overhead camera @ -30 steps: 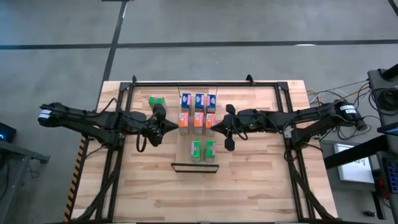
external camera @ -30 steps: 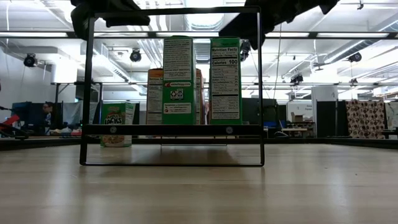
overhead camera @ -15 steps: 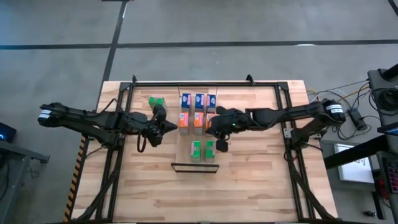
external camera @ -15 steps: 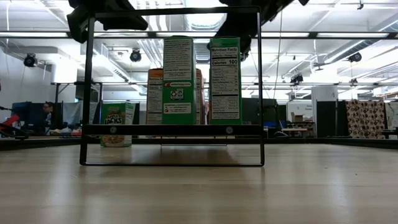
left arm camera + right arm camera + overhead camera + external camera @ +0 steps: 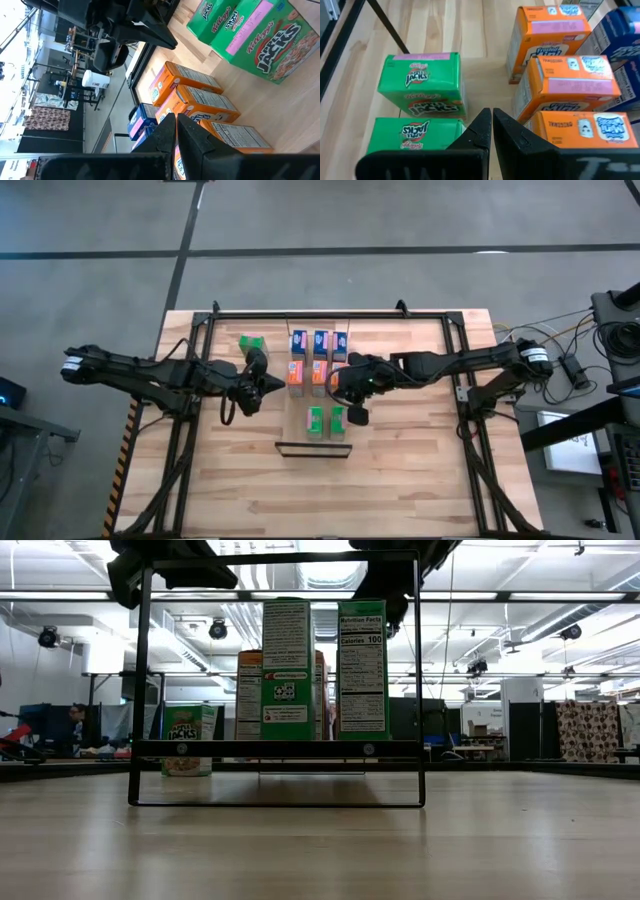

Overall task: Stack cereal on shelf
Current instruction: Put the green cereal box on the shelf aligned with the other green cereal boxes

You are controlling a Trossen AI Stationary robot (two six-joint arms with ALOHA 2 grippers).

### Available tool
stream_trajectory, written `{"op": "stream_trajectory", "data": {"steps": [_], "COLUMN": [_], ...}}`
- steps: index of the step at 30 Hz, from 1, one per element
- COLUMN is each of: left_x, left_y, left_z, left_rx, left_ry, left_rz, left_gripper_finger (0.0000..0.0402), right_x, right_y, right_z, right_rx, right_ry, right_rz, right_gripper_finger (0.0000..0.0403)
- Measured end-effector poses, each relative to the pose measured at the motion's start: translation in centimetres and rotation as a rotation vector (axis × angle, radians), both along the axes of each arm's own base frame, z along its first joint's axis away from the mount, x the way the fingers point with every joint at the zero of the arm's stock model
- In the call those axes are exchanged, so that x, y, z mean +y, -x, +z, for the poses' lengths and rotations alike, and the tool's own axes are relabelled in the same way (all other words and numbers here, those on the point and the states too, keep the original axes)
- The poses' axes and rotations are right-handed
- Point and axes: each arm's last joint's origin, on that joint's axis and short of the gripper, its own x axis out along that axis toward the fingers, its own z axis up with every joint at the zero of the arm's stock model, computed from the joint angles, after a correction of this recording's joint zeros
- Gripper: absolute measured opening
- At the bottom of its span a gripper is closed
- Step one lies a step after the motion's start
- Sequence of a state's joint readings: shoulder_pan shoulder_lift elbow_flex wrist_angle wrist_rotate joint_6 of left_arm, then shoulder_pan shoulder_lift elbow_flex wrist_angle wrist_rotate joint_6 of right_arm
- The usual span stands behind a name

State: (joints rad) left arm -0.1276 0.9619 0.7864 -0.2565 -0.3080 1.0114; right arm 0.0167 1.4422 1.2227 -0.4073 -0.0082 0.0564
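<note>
Three blue cereal boxes (image 5: 320, 340) and three orange ones (image 5: 317, 372) stand upright in rows on the light shelf panel (image 5: 326, 398). Two green boxes (image 5: 326, 421) stand nearer its dark lip (image 5: 312, 448). A third green box (image 5: 250, 343) stands apart on the table at the far left. My right gripper (image 5: 338, 384) is shut, up over the gap between the orange row (image 5: 570, 80) and the green pair (image 5: 422, 85), touching nothing that I can see. My left gripper (image 5: 277, 383) is shut and empty, left of the orange row (image 5: 200, 100).
A dark metal frame (image 5: 330, 313) runs along the table's far edge and sides, and the shelf's dark lip crosses the low view in front of the boxes. Bare planked tabletop (image 5: 320, 490) lies toward the near edge. A person (image 5: 76, 725) sits far off in the room.
My right gripper has moved toward the table's left, in over the right-hand side of the orange and green boxes, staying shut. The boxes have not moved.
</note>
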Motion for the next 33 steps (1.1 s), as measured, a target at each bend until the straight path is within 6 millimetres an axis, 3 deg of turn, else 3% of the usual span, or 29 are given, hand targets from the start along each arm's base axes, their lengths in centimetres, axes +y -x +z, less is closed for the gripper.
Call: {"op": "stream_trajectory", "data": {"steps": [10,33], "left_x": [0.0,0.0], "left_y": [0.0,0.0], "left_z": [0.0,0.0], "left_rx": [-0.001,-0.001], "left_ry": [0.001,0.008], "left_rz": [0.0,0.001], "left_gripper_finger": [0.0,0.0], "right_x": [1.0,1.2], "right_y": [-0.1,0.1], "right_z": [0.1,-2.4], "right_rx": [-0.029,-0.042], "right_ry": [0.001,0.005], "right_rz": [0.03,0.031], "right_gripper_finger": [0.0008,0.0008]}}
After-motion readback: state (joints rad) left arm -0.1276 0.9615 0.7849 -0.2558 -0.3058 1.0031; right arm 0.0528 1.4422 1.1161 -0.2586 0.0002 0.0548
